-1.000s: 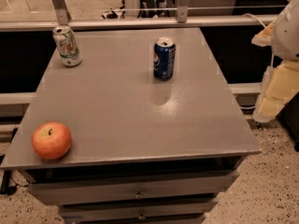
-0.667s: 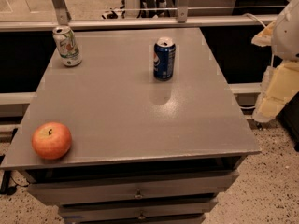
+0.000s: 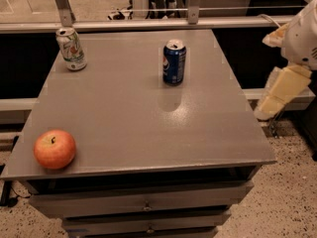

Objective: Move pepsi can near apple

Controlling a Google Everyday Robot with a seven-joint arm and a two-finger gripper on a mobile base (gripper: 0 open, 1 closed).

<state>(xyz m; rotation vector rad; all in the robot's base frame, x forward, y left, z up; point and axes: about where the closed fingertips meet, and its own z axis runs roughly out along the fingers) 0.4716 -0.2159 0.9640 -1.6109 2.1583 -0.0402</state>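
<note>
The pepsi can (image 3: 174,62) stands upright on the grey table top (image 3: 143,118), right of centre towards the back. The apple (image 3: 55,149) sits at the front left corner of the table. The gripper (image 3: 277,95) hangs off the right side of the table, beyond its edge and about level with the can, well away from it. It holds nothing that I can see.
A white and green can (image 3: 71,48) stands at the back left corner. The table has drawers (image 3: 143,205) under its front edge. A rail (image 3: 148,25) runs behind the table. The floor is speckled at the right.
</note>
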